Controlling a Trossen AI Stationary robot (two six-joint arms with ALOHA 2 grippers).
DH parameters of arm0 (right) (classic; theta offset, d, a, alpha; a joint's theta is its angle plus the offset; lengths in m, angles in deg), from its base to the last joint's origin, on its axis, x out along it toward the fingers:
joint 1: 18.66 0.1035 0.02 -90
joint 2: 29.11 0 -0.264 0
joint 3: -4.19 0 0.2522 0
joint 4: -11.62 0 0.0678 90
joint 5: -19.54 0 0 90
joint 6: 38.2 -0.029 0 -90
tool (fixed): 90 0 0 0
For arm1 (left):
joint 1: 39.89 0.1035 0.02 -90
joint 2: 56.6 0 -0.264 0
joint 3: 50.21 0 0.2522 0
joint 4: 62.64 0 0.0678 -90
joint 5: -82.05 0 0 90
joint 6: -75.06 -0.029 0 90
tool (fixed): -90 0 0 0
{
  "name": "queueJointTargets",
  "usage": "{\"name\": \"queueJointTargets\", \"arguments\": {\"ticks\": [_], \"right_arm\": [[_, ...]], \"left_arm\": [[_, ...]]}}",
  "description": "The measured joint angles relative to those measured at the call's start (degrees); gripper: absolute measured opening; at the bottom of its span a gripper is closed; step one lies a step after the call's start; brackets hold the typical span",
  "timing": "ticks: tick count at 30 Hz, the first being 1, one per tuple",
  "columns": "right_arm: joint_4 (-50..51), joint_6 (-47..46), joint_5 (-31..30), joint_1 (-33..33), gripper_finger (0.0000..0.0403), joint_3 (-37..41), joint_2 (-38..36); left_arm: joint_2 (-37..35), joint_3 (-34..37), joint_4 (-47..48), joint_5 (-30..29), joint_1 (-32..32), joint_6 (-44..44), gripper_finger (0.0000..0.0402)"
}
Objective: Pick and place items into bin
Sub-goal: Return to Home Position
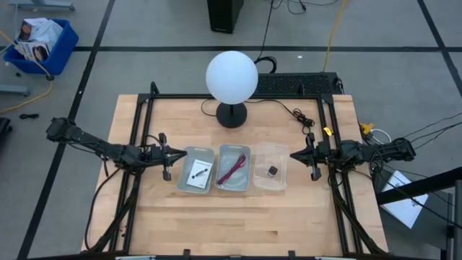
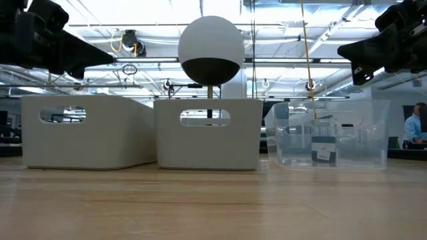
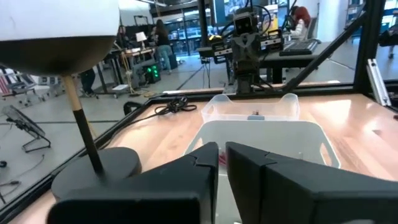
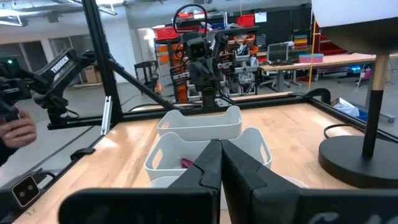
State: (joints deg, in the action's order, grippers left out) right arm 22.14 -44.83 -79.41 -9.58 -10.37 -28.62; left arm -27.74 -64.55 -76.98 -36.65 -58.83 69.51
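Three bins stand in a row mid-table. The left grey bin (image 1: pixel 189 153) holds the white card with a black mark (image 1: pixel 198 173), lying flat on its floor. In the middle grey bin (image 1: pixel 232 147) the dark red cord bundle (image 1: pixel 232 170) lies on the bottom. The tiny black cube (image 1: pixel 273 171) sits on the floor of the clear bin (image 1: pixel 271 146). My left gripper (image 1: pixel 173 154) hovers shut just left of the row. My right gripper (image 1: pixel 294 154) hovers shut just right of it. Both are raised above bin height in the low view.
A lamp with a white globe (image 1: pixel 232 78) and a dark round base (image 1: pixel 232 114) stands behind the bins, its cable (image 1: pixel 292 112) trailing toward the far right corner. Black frame rails (image 1: pixel 144 123) run along both table sides. Bare wood lies in front of the bins (image 1: pixel 231 224).
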Motion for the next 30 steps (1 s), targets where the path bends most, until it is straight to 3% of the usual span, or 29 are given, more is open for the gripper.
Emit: {"name": "queueJointTargets", "arguments": {"ticks": [30], "right_arm": [[-0.1, 0.0, 0.0, 0.0, 0.0000, 0.0, 0.0]], "left_arm": [[0.0, 0.0, 0.0, 0.1, 0.0, 1.4, 0.0051]]}}
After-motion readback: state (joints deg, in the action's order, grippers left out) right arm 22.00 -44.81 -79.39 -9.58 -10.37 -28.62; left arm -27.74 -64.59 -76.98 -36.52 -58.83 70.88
